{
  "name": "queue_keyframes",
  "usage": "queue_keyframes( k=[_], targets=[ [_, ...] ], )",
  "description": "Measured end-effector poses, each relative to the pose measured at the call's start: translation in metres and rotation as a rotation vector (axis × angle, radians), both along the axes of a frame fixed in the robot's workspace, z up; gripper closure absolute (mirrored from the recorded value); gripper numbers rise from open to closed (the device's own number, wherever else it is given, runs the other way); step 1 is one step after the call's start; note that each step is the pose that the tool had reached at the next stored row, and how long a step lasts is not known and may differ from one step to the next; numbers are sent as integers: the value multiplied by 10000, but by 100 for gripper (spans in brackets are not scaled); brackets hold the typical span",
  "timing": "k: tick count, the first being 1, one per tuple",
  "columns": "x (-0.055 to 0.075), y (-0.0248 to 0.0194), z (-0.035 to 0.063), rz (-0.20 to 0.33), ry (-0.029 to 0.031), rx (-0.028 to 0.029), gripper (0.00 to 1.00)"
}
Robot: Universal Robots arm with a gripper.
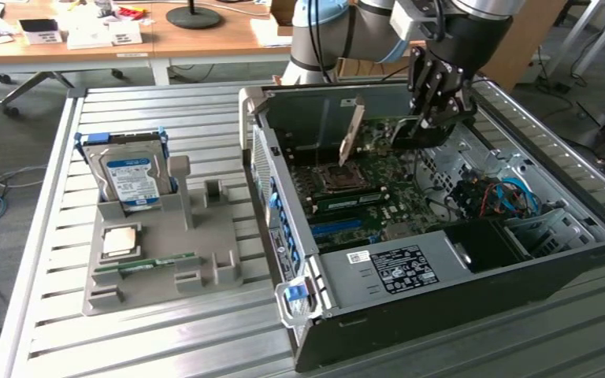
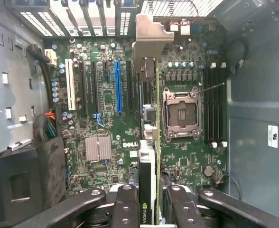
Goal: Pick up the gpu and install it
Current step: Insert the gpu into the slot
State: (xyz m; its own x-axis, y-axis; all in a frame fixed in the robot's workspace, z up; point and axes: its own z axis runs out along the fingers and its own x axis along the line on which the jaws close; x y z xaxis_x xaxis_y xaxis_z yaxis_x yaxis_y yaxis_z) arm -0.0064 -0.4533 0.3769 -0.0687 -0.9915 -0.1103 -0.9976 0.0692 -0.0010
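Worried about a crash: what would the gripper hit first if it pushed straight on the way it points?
The gripper grips the gpu, which leads, so the card's edge would likely meet the motherboard first, near the blue slot; exact depth is unclear.

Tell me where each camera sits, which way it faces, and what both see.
Exterior view: off the arm, raised, looking slantwise down at the open computer case on the slatted table; the arm and gripper show, reaching into the case.
Wrist view: on the wrist, facing the motherboard inside the case; the fingers show, clamped on the gpu, seen edge-on.
Shared: the gpu, motherboard and CPU socket.
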Motion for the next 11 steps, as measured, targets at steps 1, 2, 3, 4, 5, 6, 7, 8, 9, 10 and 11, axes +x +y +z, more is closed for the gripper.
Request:
queue_keyframes(
  k=[1, 2, 3, 4, 5, 6, 7, 8, 9, 10, 11],
  targets=[
    [-1, 0, -15, -1, 0, 0, 73],
    [-2, 0, -30, -3, 0, 0, 73],
    [-2, 0, -46, -2, 0, -1, 73],
    [-3, 0, -61, -3, 0, -1, 73],
    [-4, -1, -77, -2, 0, -1, 73],
    [-5, -1, -93, -3, 0, -1, 73],
    [-5, -1, -108, -3, 1, -1, 73],
    [-6, -1, -123, -3, 0, -1, 73],
    [-7, -1, -133, -3, 0, 0, 73],
    [-9, -1, -135, -4, 1, -3, 73],
    [-10, -1, -139, -4, 1, -2, 73]
  ],
)
